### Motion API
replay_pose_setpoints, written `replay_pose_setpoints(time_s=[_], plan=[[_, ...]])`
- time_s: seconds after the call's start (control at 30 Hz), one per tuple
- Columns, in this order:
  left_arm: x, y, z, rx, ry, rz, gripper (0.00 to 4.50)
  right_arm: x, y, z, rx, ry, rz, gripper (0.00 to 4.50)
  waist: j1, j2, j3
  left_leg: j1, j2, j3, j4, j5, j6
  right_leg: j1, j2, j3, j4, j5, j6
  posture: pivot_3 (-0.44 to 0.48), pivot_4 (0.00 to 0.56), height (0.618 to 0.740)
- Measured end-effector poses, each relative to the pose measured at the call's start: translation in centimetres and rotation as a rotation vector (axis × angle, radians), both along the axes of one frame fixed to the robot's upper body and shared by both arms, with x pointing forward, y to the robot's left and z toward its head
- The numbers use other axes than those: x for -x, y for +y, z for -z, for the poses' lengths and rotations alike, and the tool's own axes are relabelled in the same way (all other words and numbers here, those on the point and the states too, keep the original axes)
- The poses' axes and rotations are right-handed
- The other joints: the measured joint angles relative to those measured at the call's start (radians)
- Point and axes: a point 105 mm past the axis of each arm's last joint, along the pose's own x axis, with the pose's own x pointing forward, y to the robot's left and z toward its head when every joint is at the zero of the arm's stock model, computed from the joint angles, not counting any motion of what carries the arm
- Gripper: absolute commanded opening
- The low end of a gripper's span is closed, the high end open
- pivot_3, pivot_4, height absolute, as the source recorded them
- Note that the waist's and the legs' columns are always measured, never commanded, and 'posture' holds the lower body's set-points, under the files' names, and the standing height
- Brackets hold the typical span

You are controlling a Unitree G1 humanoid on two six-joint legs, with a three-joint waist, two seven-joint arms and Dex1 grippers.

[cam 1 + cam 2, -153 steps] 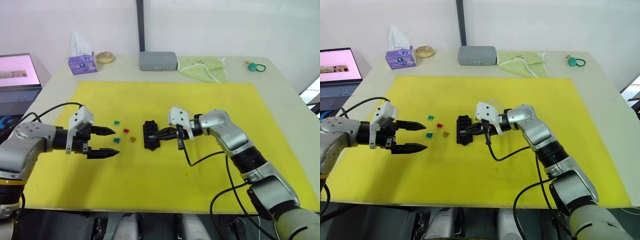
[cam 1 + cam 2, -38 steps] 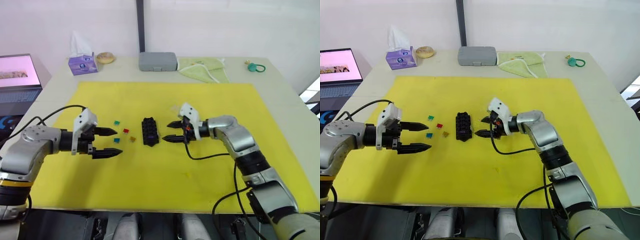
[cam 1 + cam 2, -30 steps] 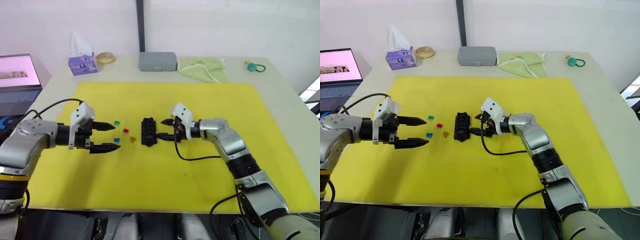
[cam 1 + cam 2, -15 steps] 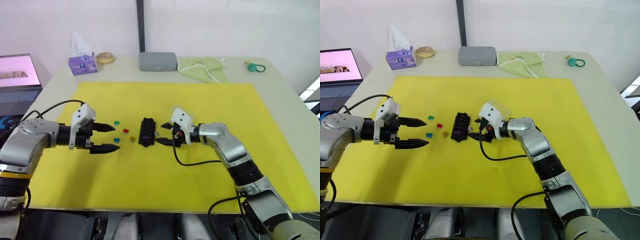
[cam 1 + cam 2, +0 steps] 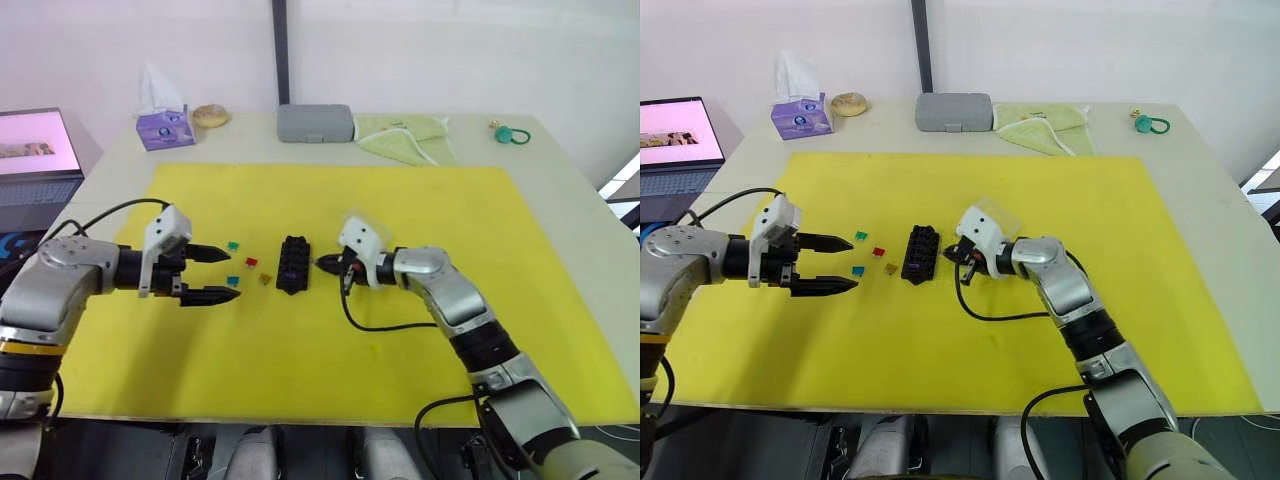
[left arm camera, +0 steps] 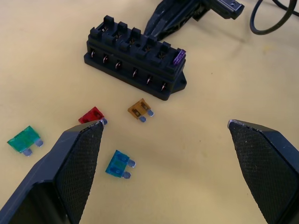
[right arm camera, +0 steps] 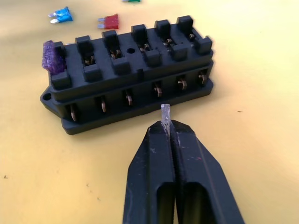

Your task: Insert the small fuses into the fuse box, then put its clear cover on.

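The black fuse box (image 5: pixel 292 265) stands mid-mat with a purple fuse (image 6: pixel 178 57) seated in an end slot. Green (image 6: pixel 22 139), red (image 6: pixel 91 115), teal (image 6: pixel 117 163) and orange (image 6: pixel 139 108) fuses lie loose on the mat to its left. My left gripper (image 5: pixel 232 274) hovers open over them, fingers spread wide and empty. My right gripper (image 7: pixel 164 126) sits just right of the box, shut on a thin pale grey fuse (image 7: pixel 165 113) whose tip points at the box's side. The clear cover (image 5: pixel 996 212) glints faintly behind my right wrist.
The yellow mat (image 5: pixel 420 200) covers most of the table. Along the far edge sit a grey case (image 5: pixel 316 122), a purple tissue box (image 5: pixel 163 125), a round bun (image 5: pixel 211 114), a green cloth (image 5: pixel 405 135) and a teal ring (image 5: pixel 510 134). A laptop (image 5: pixel 35 150) stands at far left.
My right gripper, open beside the fuse box half a second ago, has shut on the grey fuse. The left gripper has stayed open and almost still.
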Motion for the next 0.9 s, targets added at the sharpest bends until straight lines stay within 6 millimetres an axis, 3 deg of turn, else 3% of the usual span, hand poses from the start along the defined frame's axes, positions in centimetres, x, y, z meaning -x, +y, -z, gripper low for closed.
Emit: replay_pose_setpoints(time_s=[0.23, 0.43, 0.63, 0.77, 0.9], plan=[[-0.1, -0.1, 0.1, 0.005, -0.001, -0.001, 4.50, 1.0, -1.7, -1.5, -0.083, 0.079, 0.059, 0.09, 0.003, 0.000, 0.000, 0.000, 0.000, -0.001, 0.000, 0.000, 0.000, 0.000, 0.000, 0.000, 0.000, 0.000, 0.000, 0.000, 0.150, 0.737], [-0.1, -0.4, 0.3, 0.016, 0.001, 0.002, 4.50, 3.3, -2.9, -3.2, -0.281, 0.393, 0.088, 0.09, 0.003, 0.000, 0.000, 0.000, 0.000, -0.001, 0.000, 0.000, 0.000, 0.000, 0.000, 0.000, 0.000, 0.000, 0.000, 0.000, 0.150, 0.737], [-0.1, -0.6, 0.5, 0.021, 0.001, 0.006, 4.50, 5.1, -4.8, -2.7, -0.257, 0.664, 0.148, 0.09, 0.003, 0.000, 0.000, 0.000, 0.000, -0.001, 0.000, 0.000, 0.000, 0.000, 0.000, 0.000, 0.000, 0.000, 0.000, 0.000, 0.150, 0.737], [-0.1, -0.6, 0.5, 0.021, -0.001, 0.007, 4.50, 4.3, -4.7, -4.1, -0.265, 0.627, 0.181, 0.09, -0.003, 0.000, 0.000, 0.000, 0.000, -0.001, 0.000, 0.000, 0.000, 0.000, 0.000, 0.000, 0.000, 0.000, 0.000, 0.000, 0.150, 0.737], [-0.1, -0.7, 0.6, 0.017, -0.003, 0.009, 4.50, 2.6, -3.3, -6.7, -0.250, 0.390, 0.137, 0.09, -0.001, 0.000, 0.000, 0.000, 0.000, 0.000, 0.000, 0.000, 0.000, 0.000, 0.000, 0.000, 0.000, 0.000, 0.000, 0.000, 0.150, 0.737]])
